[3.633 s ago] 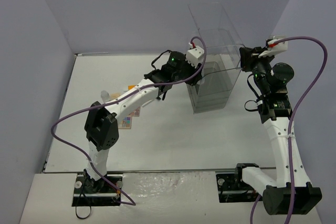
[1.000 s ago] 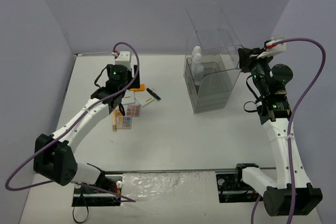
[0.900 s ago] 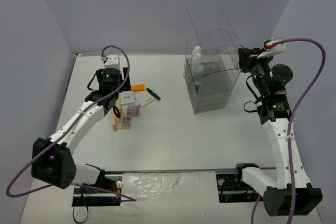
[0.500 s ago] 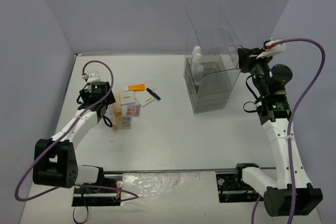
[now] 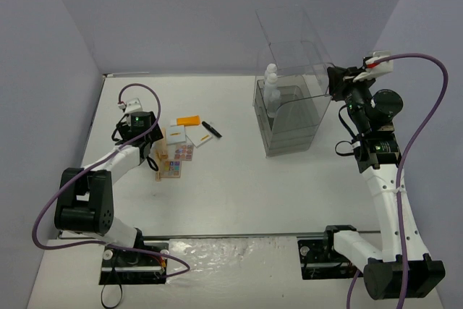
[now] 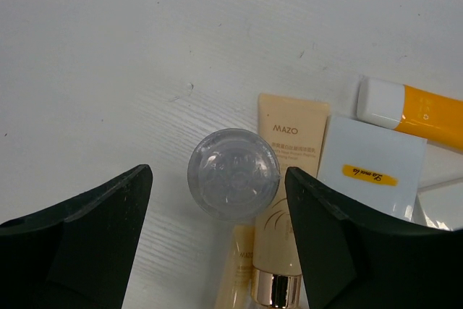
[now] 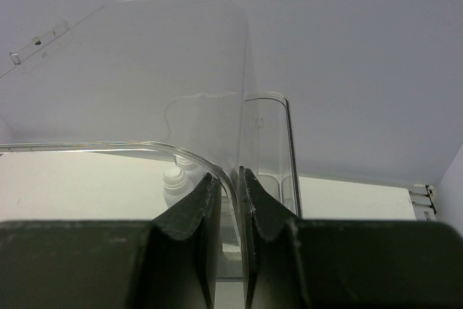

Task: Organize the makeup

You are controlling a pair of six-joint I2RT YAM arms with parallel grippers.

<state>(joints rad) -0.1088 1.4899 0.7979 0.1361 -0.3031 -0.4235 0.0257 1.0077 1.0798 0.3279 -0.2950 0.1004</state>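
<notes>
Left gripper (image 6: 217, 181) hangs at a slant above a small bottle (image 6: 233, 184), jaws spread wide on either side of its clear round cap and holding nothing. The bottle stands upright on the table (image 6: 145, 48) at the left edge of the makeup cluster, just beside a beige tube (image 6: 291, 150). A white square compact (image 6: 369, 175) and an orange tube lie a little further off.

Right gripper (image 7: 228, 179) is pinched tight on the thin wall of the clear plastic case (image 7: 181, 70), where two white bottles (image 5: 271, 83) already stand.

The bottle is probably light, rigid and smooth, so it could tip or slip under a loose pinch. A squeeze across the cap or the body just below it, centred, looks safest. The tube side is tight, so that finger may catch the tube on the way down.
</notes>
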